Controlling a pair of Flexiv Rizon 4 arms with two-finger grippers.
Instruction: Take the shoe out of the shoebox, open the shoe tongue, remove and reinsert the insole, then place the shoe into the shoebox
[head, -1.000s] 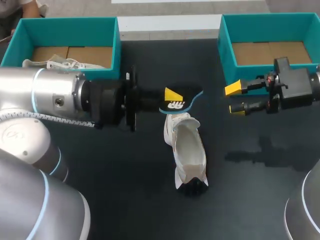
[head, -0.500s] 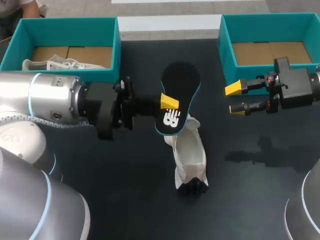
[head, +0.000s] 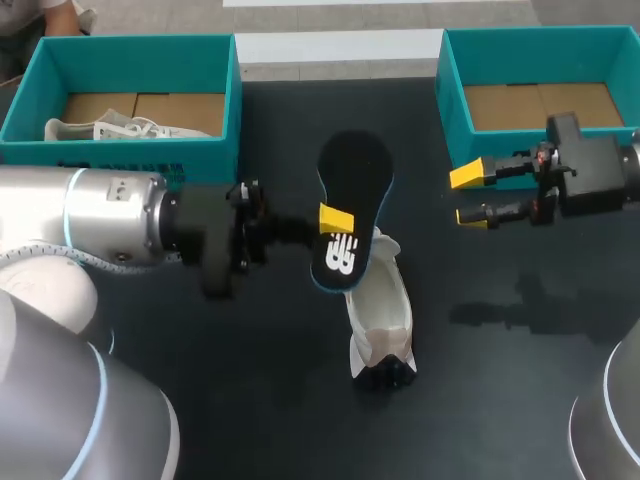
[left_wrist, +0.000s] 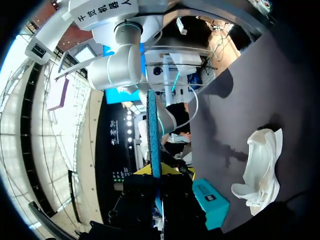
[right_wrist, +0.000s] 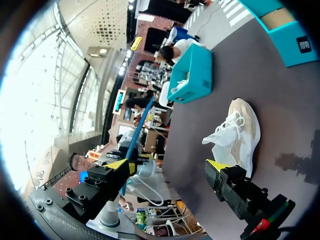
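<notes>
Head view: on the black table (head: 500, 400) lies the white lace-up sneaker (head: 382, 300). Left gripper (head: 335, 220) pinches the black foam insole (head: 351, 180) just above it; right gripper (head: 468, 197) stands wide, empty. Better align insole with sneaker length, then slide in toe-first.

the insole (head: 352, 190) is black on its upper face, with a thin teal rim and a white printed mark toward its six o'clock end (edge-on in the left wrist view it reads as one teal-blue line). the shoe (head: 382, 305) is off-white all over, with a dark shadow on the table at its six o'clock end. the left gripper (head: 336, 222) and right gripper (head: 470, 197) have bright yellow tips on black bodies. the left arm (head: 90, 215) is silver with a pale blue ring. the ten o'clock shoebox (head: 130, 150) and the two o'clock shoebox (head: 452, 90) are teal with brown cardboard floors. the second shoe (head: 100, 128), in the ten o'clock one, is white. the table (head: 250, 400) is matte black.
</notes>
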